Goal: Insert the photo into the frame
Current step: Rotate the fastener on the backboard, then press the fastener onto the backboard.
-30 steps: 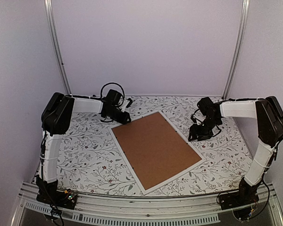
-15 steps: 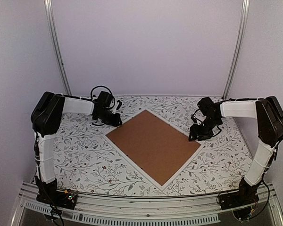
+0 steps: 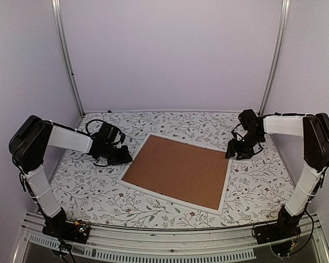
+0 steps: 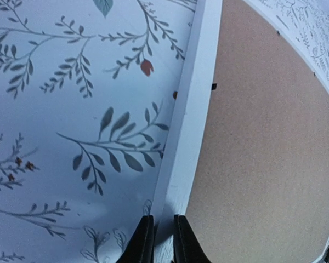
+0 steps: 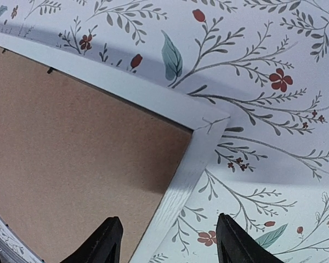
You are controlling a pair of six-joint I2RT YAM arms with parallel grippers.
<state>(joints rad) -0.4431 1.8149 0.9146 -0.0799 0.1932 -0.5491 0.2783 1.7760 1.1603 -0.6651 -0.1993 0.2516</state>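
Note:
The frame (image 3: 170, 195) lies face down in the middle of the table, with its thin white rim around a plain brown backing board (image 3: 178, 170). The photo is not in view. My left gripper (image 3: 123, 159) is at the frame's left edge. In the left wrist view this gripper (image 4: 163, 227) is shut on the white rim (image 4: 192, 109). My right gripper (image 3: 238, 153) hangs open over the far-right corner. In the right wrist view its fingers (image 5: 111, 241) straddle the rim (image 5: 197, 159) without touching it.
A floral-patterned cloth (image 3: 98, 192) covers the table. Pale walls and two metal uprights (image 3: 66, 60) close in the back and sides. The arms' bases stand on the rail (image 3: 164, 246) at the near edge.
The left gripper has closed on the rim and swung left and nearer, turning the frame counter-clockwise until it lies almost square to the table. The right gripper shifted slightly right and back.

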